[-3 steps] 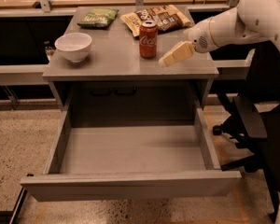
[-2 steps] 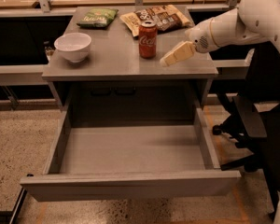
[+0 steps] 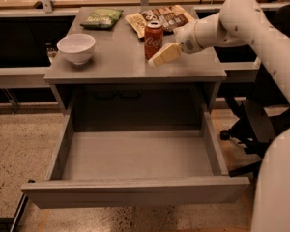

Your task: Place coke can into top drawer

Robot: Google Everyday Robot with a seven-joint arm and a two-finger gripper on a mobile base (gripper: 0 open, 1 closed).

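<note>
The coke can stands upright on the grey cabinet top, right of the middle. My gripper reaches in from the right on a white arm, its cream fingers pointing left and down beside the can's lower right side, very close to it. The top drawer is pulled fully out below the cabinet top, and its inside is bare. The gripper holds nothing that I can see.
A white bowl sits at the left of the top. A green chip bag and a brown snack bag lie at the back. A black chair base stands right of the drawer.
The gripper has moved left, toward the can. The can, bowl and drawer stay where they were.
</note>
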